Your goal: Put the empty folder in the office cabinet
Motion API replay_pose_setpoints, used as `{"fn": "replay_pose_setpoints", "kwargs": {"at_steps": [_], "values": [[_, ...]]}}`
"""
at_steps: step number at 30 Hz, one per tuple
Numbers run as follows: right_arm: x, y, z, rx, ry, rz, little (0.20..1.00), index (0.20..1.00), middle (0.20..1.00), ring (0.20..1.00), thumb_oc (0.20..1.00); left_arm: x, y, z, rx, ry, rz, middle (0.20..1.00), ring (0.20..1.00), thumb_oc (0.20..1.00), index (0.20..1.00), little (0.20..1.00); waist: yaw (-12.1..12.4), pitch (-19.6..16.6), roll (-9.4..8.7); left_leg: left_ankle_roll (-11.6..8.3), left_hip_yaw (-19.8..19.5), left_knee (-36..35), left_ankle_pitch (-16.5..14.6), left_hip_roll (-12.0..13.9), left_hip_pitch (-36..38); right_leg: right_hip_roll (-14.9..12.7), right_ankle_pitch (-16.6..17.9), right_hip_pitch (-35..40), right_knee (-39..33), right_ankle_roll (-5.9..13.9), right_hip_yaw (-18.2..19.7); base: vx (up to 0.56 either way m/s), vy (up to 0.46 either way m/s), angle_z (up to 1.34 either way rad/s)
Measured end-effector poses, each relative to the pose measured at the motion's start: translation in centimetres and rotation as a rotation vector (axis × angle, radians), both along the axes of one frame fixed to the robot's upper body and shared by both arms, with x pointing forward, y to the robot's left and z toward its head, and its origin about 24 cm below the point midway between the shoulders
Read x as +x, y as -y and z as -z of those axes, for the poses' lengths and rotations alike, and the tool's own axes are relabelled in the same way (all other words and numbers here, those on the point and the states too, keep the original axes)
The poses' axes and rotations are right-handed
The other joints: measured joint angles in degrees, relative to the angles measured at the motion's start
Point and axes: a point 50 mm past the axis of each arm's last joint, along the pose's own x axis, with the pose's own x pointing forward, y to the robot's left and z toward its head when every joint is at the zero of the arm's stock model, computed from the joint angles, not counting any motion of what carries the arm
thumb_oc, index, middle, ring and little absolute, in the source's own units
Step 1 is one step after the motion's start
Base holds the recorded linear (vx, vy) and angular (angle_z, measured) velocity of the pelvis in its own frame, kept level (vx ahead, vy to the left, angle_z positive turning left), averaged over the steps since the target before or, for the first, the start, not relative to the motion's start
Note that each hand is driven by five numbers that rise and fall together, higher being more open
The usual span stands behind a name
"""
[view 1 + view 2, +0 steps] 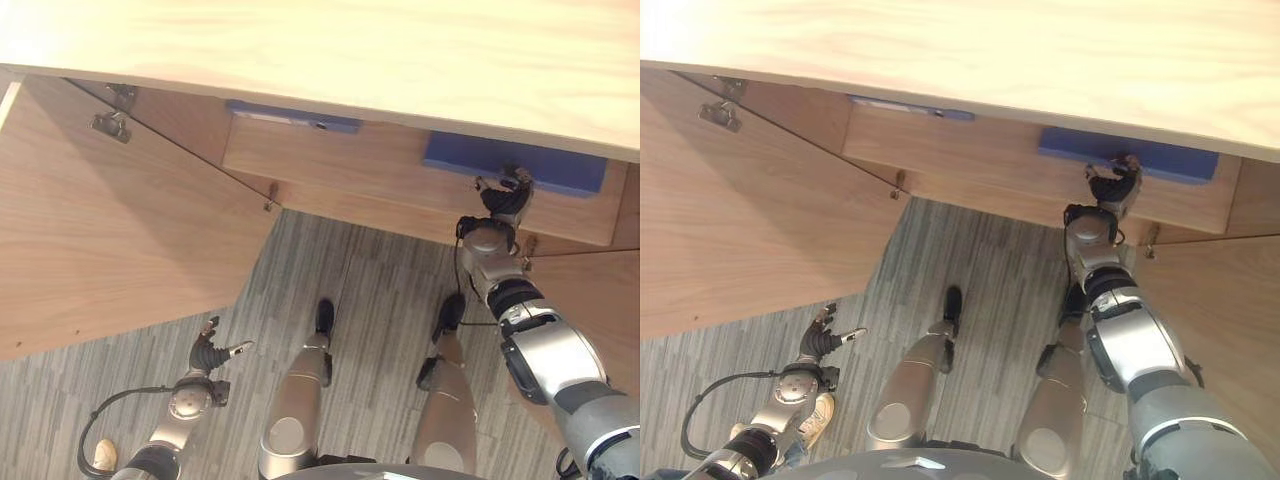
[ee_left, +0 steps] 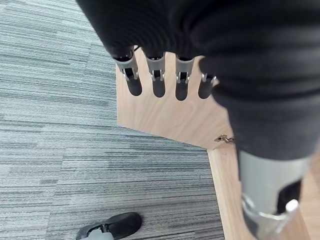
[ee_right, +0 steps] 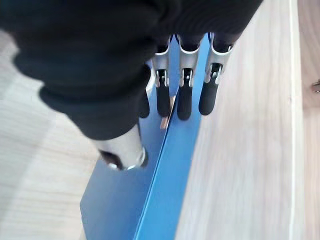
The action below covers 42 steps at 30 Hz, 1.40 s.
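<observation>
Left eye view: the flat blue folder (image 1: 520,165) lies on a shelf of the light wooden office cabinet (image 1: 400,190), under its overhanging top. The right hand (image 1: 503,195) reaches in at the folder's near edge. The left hand (image 1: 210,352) hangs low over the grey striped carpet (image 1: 380,300), beside the open wooden cabinet door (image 1: 110,230). A second blue item (image 1: 290,115) lies further left on the same shelf.

Right eye view: same layout.

Left wrist view: the left hand's fingers (image 2: 158,82) are straight and hold nothing.

Right wrist view: the right hand's fingers (image 3: 184,100) extend straight along the folder's upper face, thumb apart, not clamped.

Judgement: the folder already rests inside; releasing, withdrawing and perhaps closing the door remain.
</observation>
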Motion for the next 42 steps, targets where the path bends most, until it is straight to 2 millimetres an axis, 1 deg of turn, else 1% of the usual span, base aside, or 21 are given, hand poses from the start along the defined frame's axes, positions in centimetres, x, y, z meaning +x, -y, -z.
{"fn": "replay_pose_setpoints", "kwargs": {"at_steps": [2, 3, 4, 5, 8, 17, 18, 20, 21, 22, 23, 26, 29, 31, 33, 34, 36, 38, 40, 41, 42], "values": [[-0.2, 0.1, 1.3, 0.002, -0.06, 0.02, 0.2, 0.2, 0.2, 0.2, 0.2, 0.0, 0.6, 0.1, -0.018, 0.001, 0.0, 1.0, 1.0, 1.0, 1.0, 1.0, -0.3, 0.0, 0.01, -0.03, 0.0, -0.4, 0.3, 0.0, 0.0, 0.0, 0.1, -0.1, -0.2, 0.06, 0.0, 0.0, 0.0, 0.0], [-0.2, 0.1, 1.3, 0.002, -0.06, 0.02, 0.2, 0.2, 0.2, 0.2, 0.2, 0.0, 0.6, 0.1, -0.018, 0.001, 0.0, 1.0, 1.0, 1.0, 1.0, 1.0, -0.3, 0.0, 0.01, -0.03, 0.0, -0.4, 0.3, 0.0, 0.0, 0.0, 0.1, -0.1, -0.2, 0.06, 0.0, 0.0, 0.0, 0.0], [-0.5, 0.1, 2.3, 0.003, -0.102, 0.032, 0.2, 0.2, 0.2, 0.2, 0.2, 0.0, 0.9, 0.2, -0.025, -0.001, 0.003, 1.0, 1.0, 1.0, 1.0, 1.0, -0.3, 0.2, 0.02, -0.03, 0.0, -0.5, 0.3, 0.0, -0.1, 0.1, 0.1, -0.1, -0.4, 0.16, 0.0, 0.0, 0.0, 0.0], [-0.6, 0.0, 2.6, 0.006, -0.111, 0.029, 0.2, 0.2, 0.2, 0.2, 0.2, 0.0, 0.9, 0.2, -0.026, 0.0, 0.004, 1.0, 1.0, 1.0, 1.0, 1.0, -0.3, 0.8, 0.01, -0.04, 0.1, -0.5, 0.3, 0.0, 0.0, 0.1, 0.2, -0.1, -0.4, 0.15, 0.1, 0.0, 0.0, 0.0], [-0.5, -0.4, 2.6, 0.005, -0.114, 0.018, 0.2, 0.2, 0.2, 0.2, 0.2, 0.1, 0.9, 0.2, -0.026, 0.002, 0.003, 1.0, 1.0, 1.0, 1.0, 1.0, -0.2, 2.0, 0.07, -0.04, 0.2, -0.4, 0.4, 0.0, -0.1, 0.1, 0.3, -0.2, -0.4, -0.02, 0.1, 0.0, 0.0, 0.0], [-0.3, -0.5, 2.3, -0.001, -0.105, 0.012, 0.2, 0.2, 0.2, 0.2, 0.2, 0.2, 0.9, 0.0, -0.038, 0.012, -0.008, 1.0, 1.0, 1.0, 1.0, 1.0, 0.3, 2.1, 0.14, -0.03, 0.3, -0.5, 0.4, -0.1, -0.1, 0.0, 0.4, -0.3, -0.4, -0.01, 0.1, 0.0, 0.0, 0.0], [0.1, -0.2, 1.1, -0.04, -0.08, 0.011, 0.2, 0.2, 0.2, 0.2, 0.2, 0.7, 1.3, -0.7, -0.049, 0.056, 0.003, 1.0, 1.0, 1.0, 1.0, 1.0, 0.6, 3.6, 0.79, -0.05, 0.3, -0.6, 0.5, -0.2, -0.2, -0.1, 0.4, -0.5, -0.4, 0.0, 0.3, 0.0, 0.0, 0.0], [0.2, -0.1, 0.7, -0.061, -0.079, 0.007, 0.2, 0.2, 0.2, 0.2, 0.2, 0.7, 1.2, -0.7, -0.049, 0.059, 0.003, 1.0, 1.0, 1.0, 1.0, 1.0, 0.7, 3.7, 0.97, -0.02, 0.4, -1.0, 0.8, -0.1, -0.1, -0.1, 0.4, -0.7, -0.4, 0.03, 0.4, 0.0, 0.0, 0.0], [0.3, 0.5, 0.3, -0.142, -0.082, 0.0, 0.2, 0.2, 0.2, 0.2, 0.2, 0.8, 1.4, -1.0, -0.056, 0.078, 0.013, 1.0, 1.0, 1.0, 1.0, 1.0, 0.9, 3.9, 1.19, 0.04, 0.4, -1.5, 1.2, -0.1, -0.3, -0.2, 0.4, -1.1, -0.4, 0.16, 0.6, 0.0, 0.0, 0.0], [0.4, 1.1, -0.7, -0.242, -0.072, -0.01, 0.2, 0.2, 0.2, 0.2, 0.2, 0.9, 1.5, -1.3, -0.062, 0.095, 0.016, 1.0, 1.0, 1.0, 1.0, 1.0, 0.9, 4.1, 1.56, -0.01, 0.5, -2.4, 1.5, -0.3, -0.4, -0.3, 0.2, -1.6, -0.5, 0.37, 0.7, 0.01, -0.006, 0.03], [0.4, 1.1, -0.7, -0.242, -0.072, -0.01, 0.2, 0.2, 0.2, 0.2, 0.2, 0.9, 1.5, -1.3, -0.062, 0.095, 0.016, 1.0, 1.0, 1.0, 1.0, 1.0, 0.9, 4.1, 1.56, -0.01, 0.5, -2.4, 1.5, -0.3, -0.4, -0.3, 0.2, -1.6, -0.5, 0.37, 0.7, 0.01, -0.009, 0.03], [1.1, 2.0, -3.1, -0.342, -0.051, -0.006, 0.2, 0.2, 0.2, 0.2, 0.2, 1.0, 1.8, -1.6, -0.076, 0.11, 0.03, 1.0, 1.0, 1.0, 1.0, 1.0, 0.9, 4.5, 2.4, -0.26, 0.4, -4.0, 2.8, -0.1, -0.8, 0.1, 0.5, -2.7, -0.6, 0.35, 0.7, 0.01, -0.005, 0.0], [1.4, 3.9, -5.6, -0.415, -0.045, 0.038, 0.2, 0.2, 0.2, 0.2, 0.2, 1.2, 2.3, -2.3, -0.102, 0.144, 0.059, 1.0, 1.0, 1.0, 1.0, 1.0, 1.4, 4.8, 3.22, -0.3, 0.5, -6.4, 4.3, -0.1, -0.4, 0.1, 1.0, -3.3, -1.0, 0.46, 0.8, 0.04, -0.017, -0.01], [1.3, 4.7, -6.2, -0.439, -0.046, 0.061, 0.2, 0.2, 0.2, 0.2, 0.2, 1.0, 2.4, -2.2, -0.107, 0.14, 0.064, 1.0, 1.0, 1.0, 1.0, 1.0, 2.1, 4.8, 3.25, -0.37, 0.8, -7.6, 4.7, 0.0, 0.0, 0.3, 1.3, -3.6, -1.3, 0.16, 0.9, 0.04, -0.01, -0.07], [1.2, 5.1, -6.4, -0.459, -0.053, 0.071, 0.2, 0.2, 0.2, 0.2, 0.2, 0.9, 2.5, -2.2, -0.112, 0.139, 0.067, 1.0, 1.0, 1.0, 1.0, 1.0, 2.2, 4.8, 3.27, -0.4, 0.8, -7.8, 5.0, 0.1, 0.1, 0.4, 1.5, -3.6, -1.4, 0.37, 0.9, 0.01, -0.007, -0.02], [1.1, 5.6, -6.7, -0.494, -0.058, 0.08, 0.2, 0.2, 0.2, 0.2, 0.2, 0.6, 2.5, -2.1, -0.119, 0.132, 0.072, 1.0, 1.0, 1.0, 1.0, 1.0, 2.3, 4.7, 3.34, -0.43, 0.8, -8.3, 5.3, 0.1, 0.1, 0.4, 1.8, -3.6, -1.6, 0.18, 0.9, 0.06, -0.026, -0.01], [1.1, 5.8, -7.0, -0.545, -0.065, 0.082, 0.2, 0.2, 0.2, 0.2, 0.2, 0.6, 2.4, -2.1, -0.134, 0.127, 0.063, 1.0, 1.0, 1.0, 1.0, 1.0, 2.3, 4.7, 3.37, -0.43, 0.9, -8.5, 5.3, 0.2, 0.2, 0.5, 1.9, -3.7, -1.8, 0.23, 0.9, 0.06, -0.024, -0.01], [1.0, 6.4, -7.4, -0.648, -0.089, 0.084, 0.2, 0.2, 0.2, 0.2, 0.2, 0.5, 2.0, -2.4, -0.145, 0.143, 0.047, 1.0, 1.0, 1.0, 1.0, 1.0, 2.4, 4.6, 3.49, -0.52, 0.9, -9.4, 5.8, 0.5, 0.3, 0.7, 1.9, -3.9, -1.9, 0.21, 0.9, 0.02, -0.007, -0.01], [1.0, 6.6, -7.8, -0.693, -0.096, 0.089, 0.2, 0.2, 0.2, 0.2, 0.2, 0.4, 1.7, -2.6, -0.149, 0.146, 0.038, 1.0, 1.0, 1.0, 1.0, 1.0, 2.4, 4.5, 3.59, -0.54, 0.9, -9.7, 5.8, 0.6, 0.2, 0.9, 2.0, -4.2, -1.9, 0.11, 0.9, 0.05, -0.021, -0.06], [1.0, 6.6, -8.1, -0.745, -0.1, 0.086, 0.2, 0.2, 0.2, 0.2, 0.2, 0.2, 1.5, -2.3, -0.15, 0.136, 0.029, 1.0, 1.0, 1.0, 1.0, 1.0, 2.5, 4.4, 3.84, -0.61, 1.0, -10.1, 5.9, 0.8, 0.2, 1.1, 1.9, -4.5, -1.9, 0.06, 0.9, 0.03, -0.015, -0.07], [1.1, 6.5, -8.4, -0.762, -0.096, 0.081, 0.2, 0.2, 0.2, 0.2, 0.2, -0.2, 1.3, -1.7, -0.147, 0.114, 0.009, 1.0, 1.0, 1.0, 1.0, 1.0, 2.3, 4.2, 4.04, -0.68, 1.0, -10.6, 5.9, 0.9, 0.2, 1.3, 1.9, -4.7, -1.9, 0.02, 0.9, 0.05, -0.021, -0.08]]}}
